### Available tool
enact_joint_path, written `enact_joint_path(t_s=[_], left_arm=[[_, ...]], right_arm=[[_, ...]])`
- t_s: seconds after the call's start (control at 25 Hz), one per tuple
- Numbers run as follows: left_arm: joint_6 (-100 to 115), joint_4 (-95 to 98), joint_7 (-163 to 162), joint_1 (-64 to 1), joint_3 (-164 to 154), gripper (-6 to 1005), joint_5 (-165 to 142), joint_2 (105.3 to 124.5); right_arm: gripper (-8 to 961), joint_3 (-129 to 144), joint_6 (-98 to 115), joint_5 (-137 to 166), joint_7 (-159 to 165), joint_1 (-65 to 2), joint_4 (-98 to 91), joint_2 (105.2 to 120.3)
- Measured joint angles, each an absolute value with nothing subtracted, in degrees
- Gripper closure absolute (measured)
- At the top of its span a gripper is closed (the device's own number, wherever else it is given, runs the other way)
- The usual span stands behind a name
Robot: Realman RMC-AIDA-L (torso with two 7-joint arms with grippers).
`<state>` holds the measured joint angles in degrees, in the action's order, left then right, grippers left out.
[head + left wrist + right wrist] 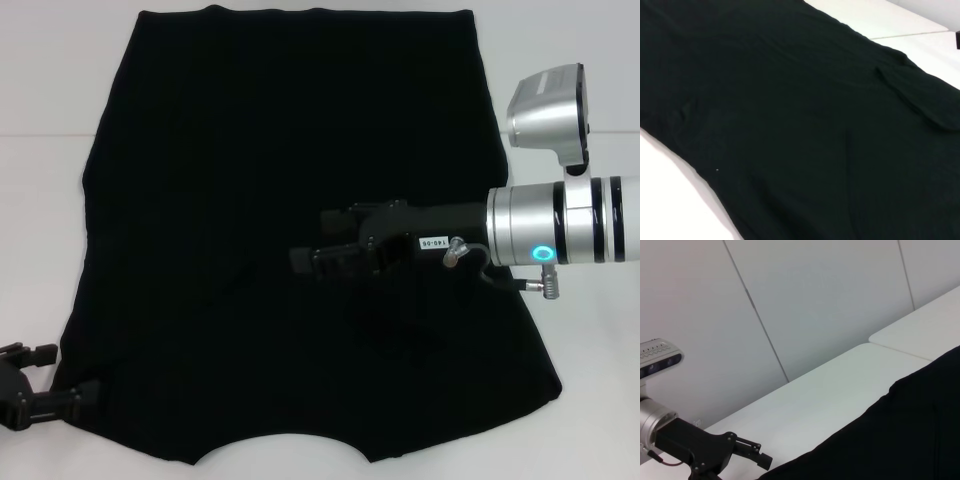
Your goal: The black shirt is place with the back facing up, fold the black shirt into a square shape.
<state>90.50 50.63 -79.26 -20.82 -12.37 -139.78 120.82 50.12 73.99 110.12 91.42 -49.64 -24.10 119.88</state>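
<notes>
Black shirt [250,230] spread flat on white table [40,70].

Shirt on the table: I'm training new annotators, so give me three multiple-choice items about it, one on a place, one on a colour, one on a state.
1. Where is the right tool?
A. Over the shirt's middle
B. Beyond the shirt's far hem
C. At the shirt's near left corner

2. What colour is the table?
A. Brown
B. White
C. Green

3. How does the shirt lie?
A. Rolled into a ball
B. Hanging from a tool
C. Spread wide on the table

Key:
1. A. The right tool reaches in from the right, open, above the middle of the shirt. It is the left tool that sits at the near left corner.
2. B. The table is white all around the cloth.
3. C. The shirt lies spread out, not yet a square.
</notes>
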Motion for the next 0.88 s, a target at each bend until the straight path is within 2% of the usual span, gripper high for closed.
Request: enact_joint_path(t_s=[0.4,0.52,0.88], left_arm=[[88.5,50.4,-79.6,-20.9,-12.6,112,-140.2,121.11],[87.2,50.4,-79.7,-20.9,-12.8,243,-140.3,121.16],[85.7,50.4,-80.6,-20.9,-12.9,428,-140.5,121.23]], right_arm=[[22,49.9,73.6,110.1,91.5,-49.6,-24.3,119.66],[23,49.8,73.6,110.1,91.5,-49.7,-24.4,119.6],[22,49.8,73.9,109.2,91.5,-49.4,-25.1,119.63]])
